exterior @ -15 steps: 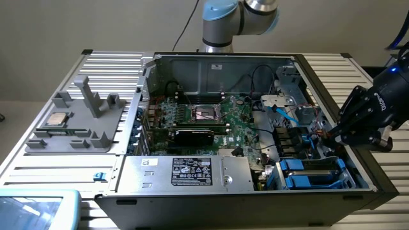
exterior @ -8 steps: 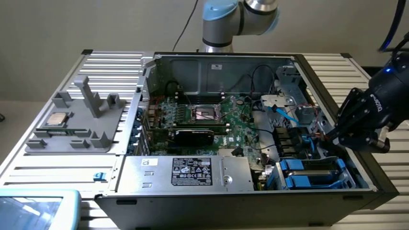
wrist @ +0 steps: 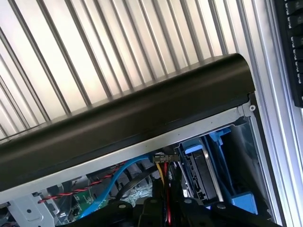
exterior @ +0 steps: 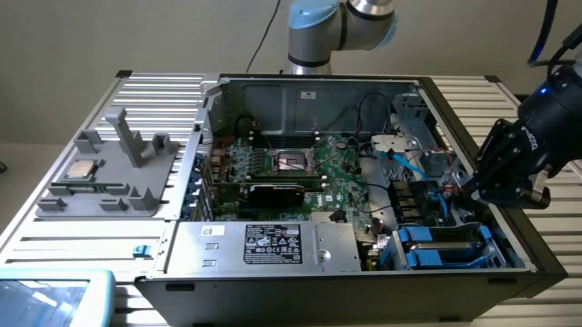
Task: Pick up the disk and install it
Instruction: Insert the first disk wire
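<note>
In the exterior view my black gripper hangs low inside the open computer case, just behind the drive bay at the front corner on that view's right. Blue plastic rails line the bay. The wrist view looks down past my gripper at a flat dark slab in a blue frame, standing on edge in the bay. I take this slab for the disk. It sits close to the gripper, and I cannot tell whether they touch.
The case's black side wall runs right beside the gripper. Red, yellow and blue cables crowd the bay. Also in view are the motherboard, a silver box with a black label and a grey fixture holding a small chip.
</note>
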`<control>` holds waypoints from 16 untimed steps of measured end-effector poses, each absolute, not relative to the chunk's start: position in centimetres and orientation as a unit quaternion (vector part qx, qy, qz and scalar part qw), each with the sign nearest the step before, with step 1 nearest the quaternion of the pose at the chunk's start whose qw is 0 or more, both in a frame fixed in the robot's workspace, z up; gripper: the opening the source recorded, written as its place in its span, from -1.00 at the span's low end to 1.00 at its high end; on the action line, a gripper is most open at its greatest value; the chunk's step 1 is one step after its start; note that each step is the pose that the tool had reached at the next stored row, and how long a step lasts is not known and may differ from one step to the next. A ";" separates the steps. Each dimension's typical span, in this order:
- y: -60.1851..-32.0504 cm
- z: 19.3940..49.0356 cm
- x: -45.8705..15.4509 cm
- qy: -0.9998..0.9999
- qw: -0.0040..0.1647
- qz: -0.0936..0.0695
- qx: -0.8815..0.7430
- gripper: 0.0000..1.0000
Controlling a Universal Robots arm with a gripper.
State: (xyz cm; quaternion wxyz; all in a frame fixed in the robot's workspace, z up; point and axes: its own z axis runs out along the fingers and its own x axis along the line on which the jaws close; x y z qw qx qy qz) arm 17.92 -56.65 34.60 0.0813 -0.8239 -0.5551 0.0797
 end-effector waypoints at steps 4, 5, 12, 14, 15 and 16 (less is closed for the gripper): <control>-56.6 34.6 17.8 -0.554 0.060 0.086 -0.826 -0.65; -56.5 34.6 17.8 -0.553 0.053 0.088 -0.827 -0.65; -55.7 35.2 17.4 -0.552 0.031 0.086 -0.829 -0.65; -55.7 35.2 17.4 -0.553 0.030 0.085 -0.829 -0.65; -55.7 35.2 17.4 -0.553 0.030 0.085 -0.829 -0.65; -55.7 35.2 17.4 -0.553 0.030 0.085 -0.829 -0.65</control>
